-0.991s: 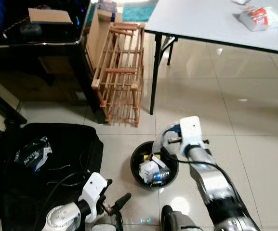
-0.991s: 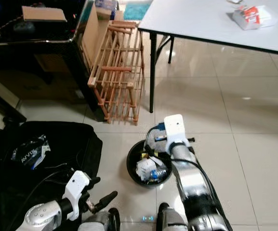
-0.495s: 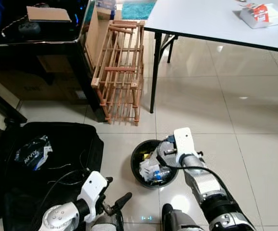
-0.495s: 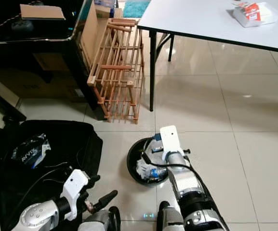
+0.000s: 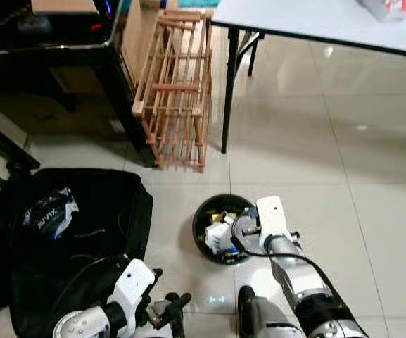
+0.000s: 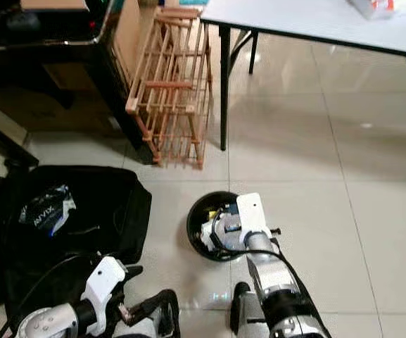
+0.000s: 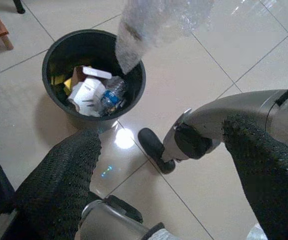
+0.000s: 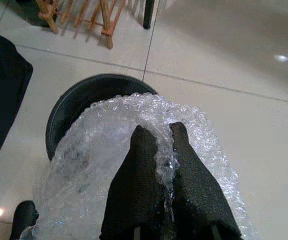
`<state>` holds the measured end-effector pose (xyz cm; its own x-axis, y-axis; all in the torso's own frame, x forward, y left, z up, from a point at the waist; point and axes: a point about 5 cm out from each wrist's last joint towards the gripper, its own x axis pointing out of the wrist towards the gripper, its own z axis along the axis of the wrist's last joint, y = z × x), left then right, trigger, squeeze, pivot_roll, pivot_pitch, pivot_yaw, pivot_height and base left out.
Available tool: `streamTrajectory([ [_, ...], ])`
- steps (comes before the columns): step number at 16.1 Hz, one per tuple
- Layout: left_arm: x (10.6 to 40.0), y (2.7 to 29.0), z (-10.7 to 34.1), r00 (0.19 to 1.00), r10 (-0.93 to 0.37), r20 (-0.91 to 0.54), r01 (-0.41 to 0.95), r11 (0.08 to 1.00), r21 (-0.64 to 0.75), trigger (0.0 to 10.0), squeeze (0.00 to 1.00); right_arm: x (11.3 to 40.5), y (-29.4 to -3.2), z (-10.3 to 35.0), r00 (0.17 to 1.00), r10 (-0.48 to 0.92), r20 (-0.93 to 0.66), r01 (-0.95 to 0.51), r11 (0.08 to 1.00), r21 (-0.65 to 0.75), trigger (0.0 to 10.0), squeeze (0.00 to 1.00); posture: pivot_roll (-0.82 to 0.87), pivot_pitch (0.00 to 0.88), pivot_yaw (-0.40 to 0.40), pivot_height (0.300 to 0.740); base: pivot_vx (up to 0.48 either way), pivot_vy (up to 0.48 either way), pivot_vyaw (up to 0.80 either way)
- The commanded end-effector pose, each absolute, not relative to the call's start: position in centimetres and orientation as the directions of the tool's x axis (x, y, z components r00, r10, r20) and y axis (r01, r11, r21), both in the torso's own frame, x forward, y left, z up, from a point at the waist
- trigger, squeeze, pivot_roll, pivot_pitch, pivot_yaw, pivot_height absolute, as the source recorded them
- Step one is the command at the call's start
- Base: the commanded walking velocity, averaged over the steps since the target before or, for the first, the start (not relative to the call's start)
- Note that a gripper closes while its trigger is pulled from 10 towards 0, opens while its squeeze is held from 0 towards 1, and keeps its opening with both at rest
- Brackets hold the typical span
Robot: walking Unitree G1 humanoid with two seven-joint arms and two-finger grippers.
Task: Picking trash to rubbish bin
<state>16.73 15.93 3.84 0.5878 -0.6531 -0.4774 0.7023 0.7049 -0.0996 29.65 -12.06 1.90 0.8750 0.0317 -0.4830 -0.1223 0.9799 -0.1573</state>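
A round black bin [image 5: 204,213] stands on the tiled floor in front of me, holding white cartons and a plastic bottle [image 7: 112,91]. My right gripper [image 8: 158,134] is shut on a sheet of clear bubble wrap [image 8: 91,150], which hangs from between both fingers. The right wrist [image 5: 271,220] hovers at the bin's right rim. In the left wrist view the bubble wrap [image 7: 153,22] hangs above the bin [image 7: 59,47]. Low at the left, short of the bin, my left gripper [image 5: 173,307] is open and holds nothing.
An open black bag [image 5: 97,211] with a printed packet [image 5: 48,211] lies left of the bin. A wooden rack [image 5: 178,84] leans on a dark cabinet [image 5: 62,56] behind. A white table [image 5: 315,17] with a black leg [image 5: 227,91] stands at the back right, above bare tiles.
My right wrist has come down and back toward me, from beyond the bin's right rim to just above it. The head camera has shifted a little. The left arm sits lower in view.
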Motion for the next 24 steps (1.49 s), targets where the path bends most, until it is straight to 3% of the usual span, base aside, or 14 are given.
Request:
streamTrajectory([
  [1, 16.0, 16.1, 3.6, 0.57, -0.648, -0.505, 0.701, 0.705, -0.113, 10.0, 0.0, 29.1, -11.9, 1.4, 0.87, 0.031, -0.491, -0.118, 0.982, -0.148, 10.0, 0.0, 0.1, 0.352, 0.067, 0.74, 0.0, 0.0, 0.0],
  [21, 15.6, 16.6, 2.4, 0.56, -0.63, -0.537, 0.698, 0.709, -0.103, 10.0, 0.0, 30.0, -13.8, 2.3, 0.899, -0.046, -0.436, -0.043, 0.98, -0.192, 10.0, 0.0, 0.1, 0.348, 0.068, 0.74, 0.0, 0.0, 0.0],
  [22, 15.6, 16.6, 2.4, 0.563, -0.63, -0.536, 0.697, 0.71, -0.102, 10.0, 0.0, 30.2, -13.8, 2.4, 0.904, -0.045, -0.425, -0.042, 0.98, -0.193, 10.0, 0.45, 0.1, 0.347, 0.068, 0.74, 0.0, 0.0, 0.0],
  [23, 15.6, 16.6, 2.4, 0.563, -0.63, -0.536, 0.697, 0.71, -0.102, 10.0, 0.0, 30.4, -13.8, 2.5, 0.908, -0.037, -0.417, -0.05, 0.979, -0.196, 10.0, 0.18, 0.1, 0.347, 0.069, 0.74, 0.0, 0.0, 0.0],
  [24, 15.6, 16.6, 2.4, 0.563, -0.629, -0.536, 0.697, 0.71, -0.102, 10.0, 0.0, 30.5, -13.7, 2.7, 0.913, -0.03, -0.407, -0.054, 0.98, -0.193, 10.0, 0.0, 0.1, 0.347, 0.069, 0.74, 0.0, 0.0, 0.0],
])
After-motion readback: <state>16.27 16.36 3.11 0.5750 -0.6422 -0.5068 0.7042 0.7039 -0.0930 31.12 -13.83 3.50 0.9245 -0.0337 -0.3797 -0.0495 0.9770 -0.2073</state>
